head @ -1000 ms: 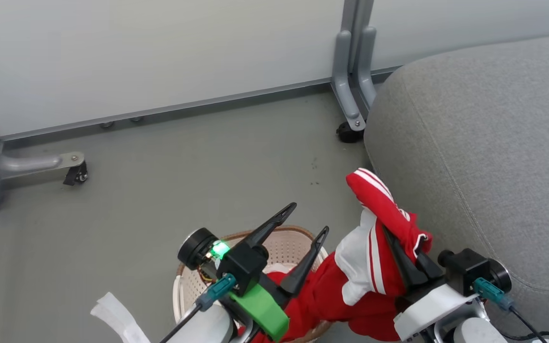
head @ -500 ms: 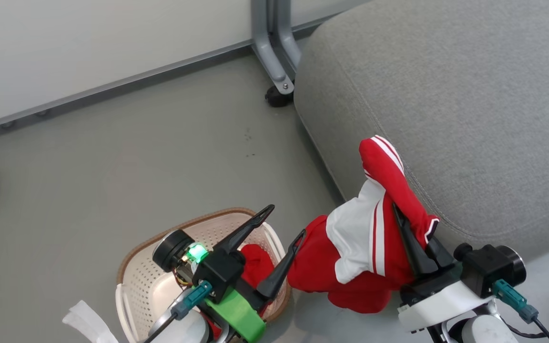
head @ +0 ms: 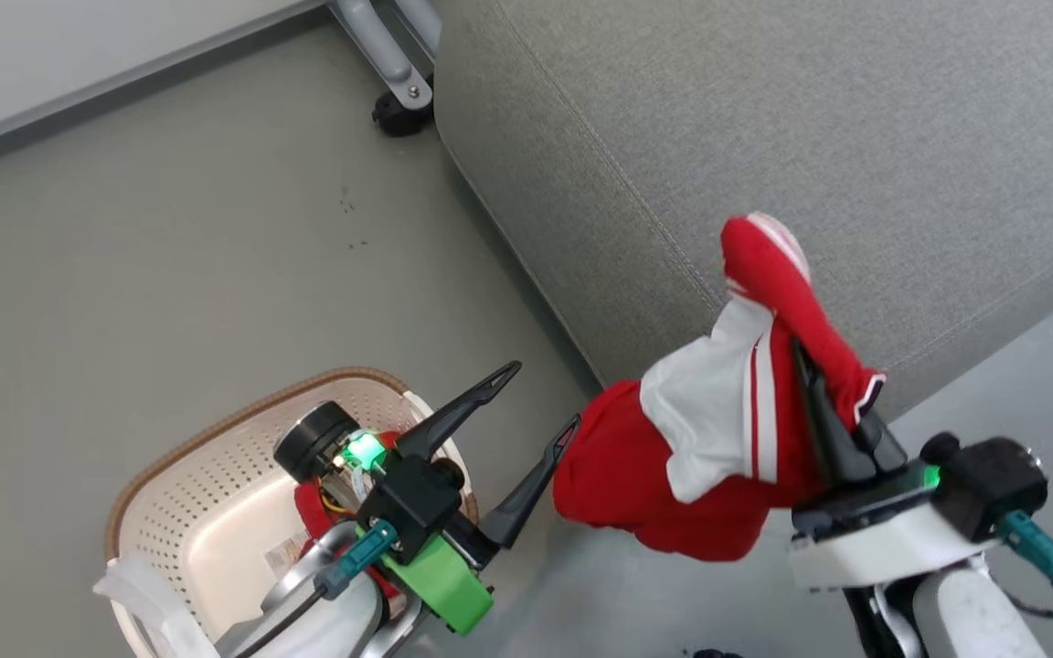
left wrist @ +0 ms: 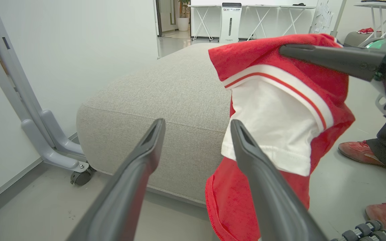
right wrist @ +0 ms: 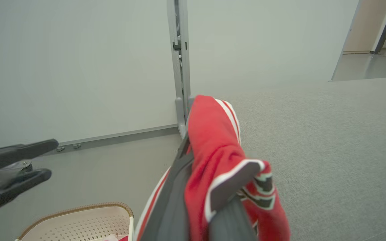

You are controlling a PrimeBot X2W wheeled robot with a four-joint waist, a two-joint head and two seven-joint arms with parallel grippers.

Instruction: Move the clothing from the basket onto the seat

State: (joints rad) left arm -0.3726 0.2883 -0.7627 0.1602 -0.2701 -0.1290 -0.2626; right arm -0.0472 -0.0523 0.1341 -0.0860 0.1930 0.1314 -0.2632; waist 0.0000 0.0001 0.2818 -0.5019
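Note:
My right gripper (head: 824, 393) is shut on the red jersey (head: 718, 439), which has white striped trim. The jersey hangs above the floor against the front edge of the grey seat (head: 764, 137), with its top fold over the cushion. In the right wrist view the jersey (right wrist: 213, 147) is pinched between the fingers. My left gripper (head: 542, 397) stands open and empty between the basket (head: 243, 416) and the jersey. The cream basket sits on the floor at lower left. A second red garment (head: 310, 504) lies in it, mostly hidden by my left arm.
A grey partition wall stands behind, and its metal leg and caster (head: 394, 114) touch the seat's corner. In the left wrist view a person's red shoes (left wrist: 357, 150) stand on the floor to the right of the seat (left wrist: 166, 93).
The camera has swung to the right. The jersey's lower part has come out of the basket, carried by my right gripper away from it towards the seat. My left gripper stays open.

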